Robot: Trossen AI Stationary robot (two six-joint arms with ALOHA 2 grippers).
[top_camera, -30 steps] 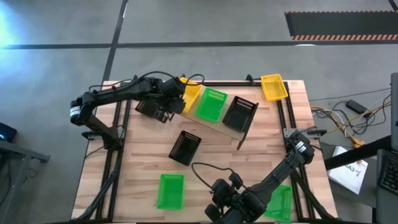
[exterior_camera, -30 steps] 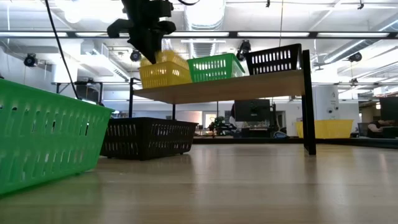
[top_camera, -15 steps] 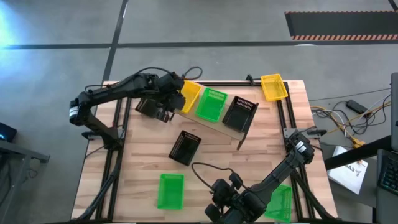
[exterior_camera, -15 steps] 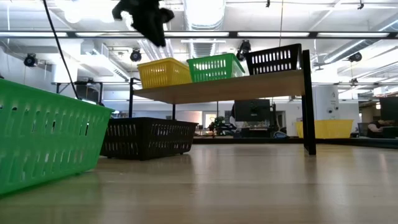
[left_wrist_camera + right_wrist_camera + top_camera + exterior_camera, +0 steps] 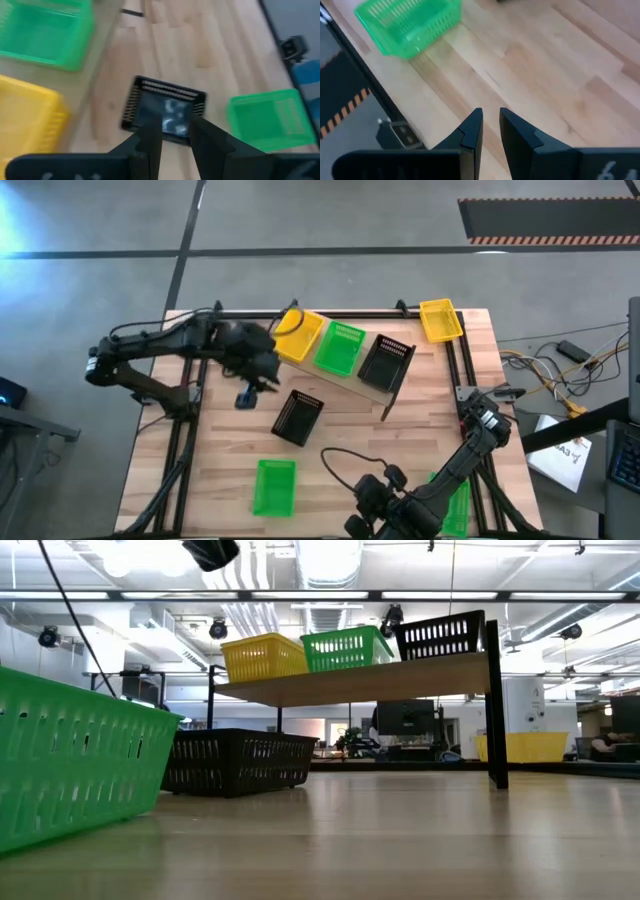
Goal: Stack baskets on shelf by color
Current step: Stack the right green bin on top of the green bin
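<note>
I had the slatted tabletop (image 5: 230,440) filling the middle of the high view, with the shelf (image 5: 380,678) standing toward its upper centre. On that plank sat three baskets in a row, one colour each — the yellow basket (image 5: 299,337) at its left end, the green basket (image 5: 340,348) in the middle, the black basket (image 5: 385,360) at its right end — which I read as the seed of each colour's stack.

The rest lay loose on the table, waiting to be sorted: a black basket on the table (image 5: 297,417) in the centre of the high view, a green basket at the lower left (image 5: 274,486), another green one at the lower right (image 5: 455,502) partly under the right arm, and a second yellow basket (image 5: 440,319) at the upper right corner.

The left gripper (image 5: 175,135) hung empty in the left-centre of the high view, its fingers a narrow gap apart, and its wrist camera looked straight down on the loose black basket — my guess was that the lower-left green basket was the next pick, bound for the green stack.

The right gripper (image 5: 490,127) was moving near the bottom edge, nearly pressed together and holding nothing, over bare wood near its green basket.
</note>
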